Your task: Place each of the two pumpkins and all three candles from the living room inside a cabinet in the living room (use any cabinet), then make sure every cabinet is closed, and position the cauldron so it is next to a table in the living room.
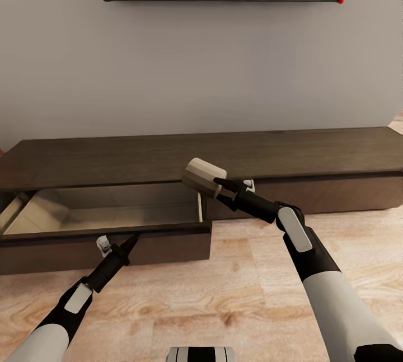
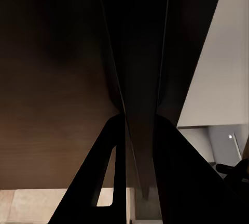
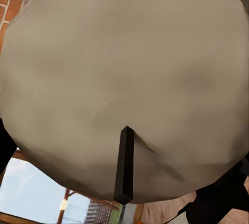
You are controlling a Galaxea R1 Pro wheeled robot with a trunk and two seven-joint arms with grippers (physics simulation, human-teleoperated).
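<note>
1. The right gripper [image 1: 215, 184] is pinching a candle [image 1: 204, 177] beside the cabinet's [image 1: 224, 155] open drawer [image 1: 106, 231].
2. The left gripper [image 1: 127, 243] is clamping the drawer front.
3. The candle is looking light, rigid and waxy-slick; side grip suits.

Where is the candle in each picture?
Head view: candle in the right gripper, above the open drawer's right end.
Left wrist view: not seen here.
Right wrist view: candle up close, wick showing.
Shared landmark: the candle itself.

Grey-brown candle [image 1: 204, 177], paler top — dark-brown cabinet [image 1: 235, 152], pale wood drawer interior [image 1: 112, 211].
</note>
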